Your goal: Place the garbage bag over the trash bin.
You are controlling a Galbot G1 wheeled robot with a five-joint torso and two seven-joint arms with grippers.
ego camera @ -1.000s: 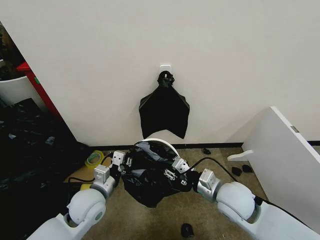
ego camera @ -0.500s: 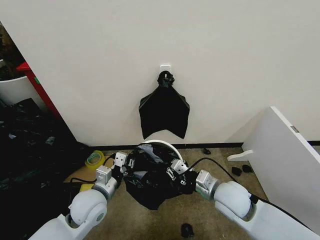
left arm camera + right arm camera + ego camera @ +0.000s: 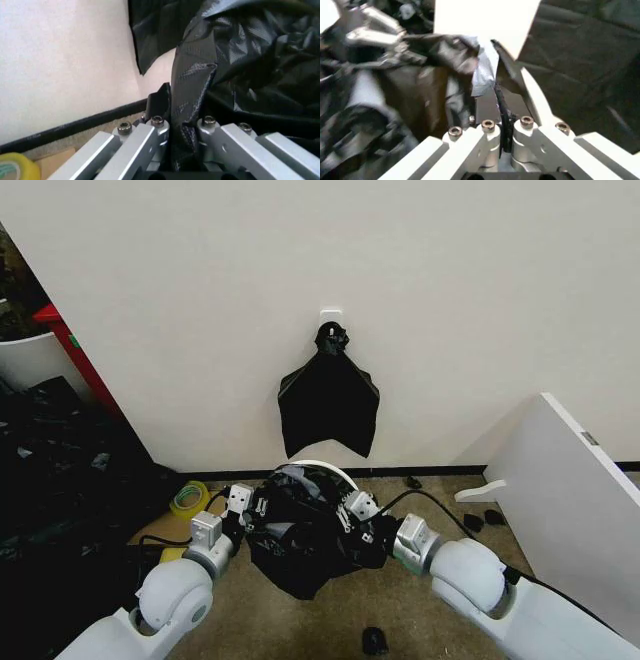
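From the head view we see the garbage bag (image 3: 300, 545) bunched over the trash bin (image 3: 322, 469) on the floor by the wall, with our left gripper (image 3: 245, 505) and right gripper (image 3: 352, 517) on its two sides. In the left wrist view our left gripper (image 3: 182, 123) pinches a fold of the garbage bag (image 3: 250, 67) tight. In the right wrist view our right gripper (image 3: 502, 112) squeezes a thin black edge of the bag — right by the bin's white rim (image 3: 537, 101).

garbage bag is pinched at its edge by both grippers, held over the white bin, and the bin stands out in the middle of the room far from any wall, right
Not quite. The trash bin stands right against the wall, below a hanging bunch of black bags, as the head view shows. The rest holds: the left gripper and right gripper each pinch the garbage bag edge over the bin.
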